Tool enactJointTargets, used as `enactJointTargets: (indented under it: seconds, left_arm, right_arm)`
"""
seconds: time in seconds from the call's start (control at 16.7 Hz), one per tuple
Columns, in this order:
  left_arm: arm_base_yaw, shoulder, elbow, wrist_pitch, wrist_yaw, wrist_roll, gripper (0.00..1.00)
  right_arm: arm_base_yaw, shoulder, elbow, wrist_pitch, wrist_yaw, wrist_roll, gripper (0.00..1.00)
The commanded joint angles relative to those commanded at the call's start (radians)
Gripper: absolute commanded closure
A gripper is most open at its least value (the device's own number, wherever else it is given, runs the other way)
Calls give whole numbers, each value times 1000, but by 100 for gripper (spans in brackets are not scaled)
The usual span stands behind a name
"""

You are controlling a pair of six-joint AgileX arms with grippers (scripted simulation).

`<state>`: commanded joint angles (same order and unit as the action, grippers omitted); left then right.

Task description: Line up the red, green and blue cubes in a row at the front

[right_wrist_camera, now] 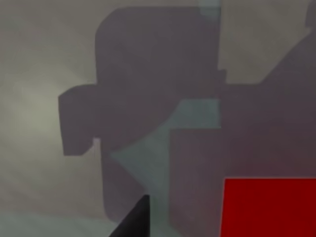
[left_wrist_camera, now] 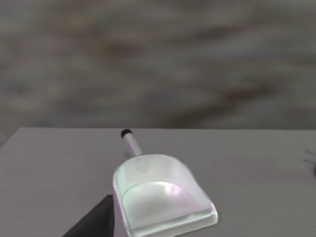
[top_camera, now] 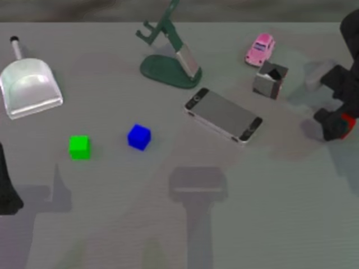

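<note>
Red cube [top_camera: 349,121] sits far right, tucked in right gripper [top_camera: 336,124], fingers look open around it, probably for carrying to front. Green cube [top_camera: 79,147] and blue cube [top_camera: 138,137] wait left of centre, well apart from red. Left gripper [top_camera: 8,193] parked at left edge, fingers can't tell.

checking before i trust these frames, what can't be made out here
- Small bright red cube: top view shows only a sliver, the black right gripper covers the rest; right wrist view cuts it at the frame edge.
- Black left gripper: cut by the top view's left edge, only a dark edge in the left wrist view.
- Small green cube and small blue cube: absent from both wrist views.
</note>
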<state>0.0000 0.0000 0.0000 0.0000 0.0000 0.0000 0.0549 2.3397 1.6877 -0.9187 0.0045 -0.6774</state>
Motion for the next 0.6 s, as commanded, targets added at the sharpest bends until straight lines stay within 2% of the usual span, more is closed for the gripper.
enactJointTargets:
  seconds: [0.12,0.18,0.6]
  left_arm:
    - [0,0,0,0,0,0,0]
    - [0,0,0,0,0,0,0]
    - [0,0,0,0,0,0,0]
  right_arm:
    - [0,0,0,0,0,0,98]
    - [0,0,0,0,0,0,100]
    - [0,0,0,0,0,0,100]
